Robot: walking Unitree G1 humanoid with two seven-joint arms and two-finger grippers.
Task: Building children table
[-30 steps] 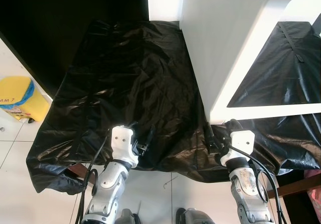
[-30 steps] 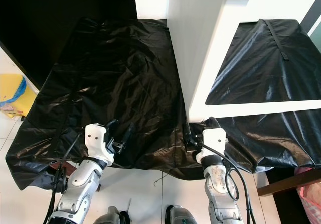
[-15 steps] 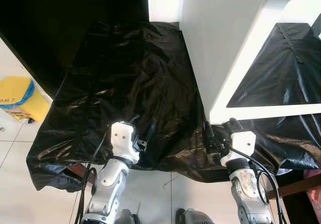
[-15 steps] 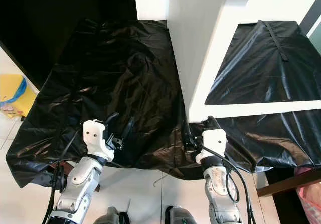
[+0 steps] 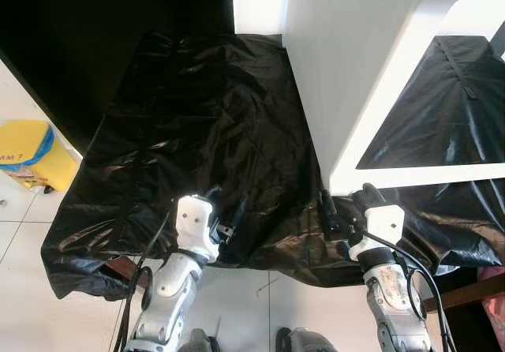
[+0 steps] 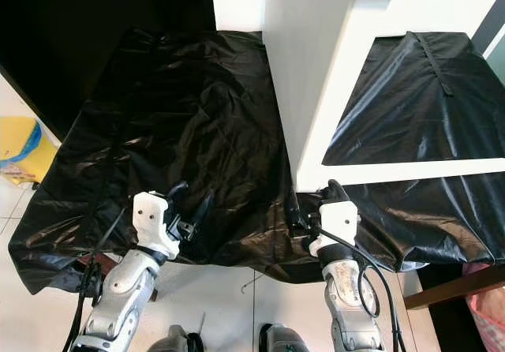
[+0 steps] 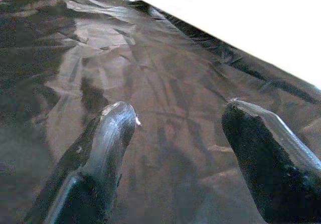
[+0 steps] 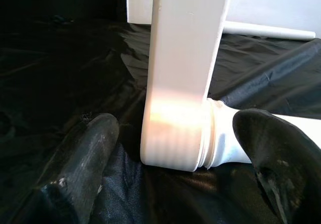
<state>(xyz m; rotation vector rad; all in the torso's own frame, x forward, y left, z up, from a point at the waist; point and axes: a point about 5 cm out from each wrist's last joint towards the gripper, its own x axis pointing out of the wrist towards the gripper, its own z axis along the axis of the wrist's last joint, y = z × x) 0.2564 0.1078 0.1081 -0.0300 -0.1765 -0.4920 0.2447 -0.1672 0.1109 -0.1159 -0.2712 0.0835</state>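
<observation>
Assembly looks to be at the grasping stage: the white table frame [image 5: 371, 76] stands on the black plastic sheet [image 5: 205, 131] toward its right side, its rounded corner [image 8: 175, 133] near the sheet's front edge. The right gripper [image 8: 175, 148] sits with its fingers spread wide on either side of that corner, holding nothing, while the left gripper [image 7: 178, 128] hovers equally open and empty over bare sheet near the front edge. Next, judging from this, the right fingers must close squarely on the corner without slipping on the smooth paint.
</observation>
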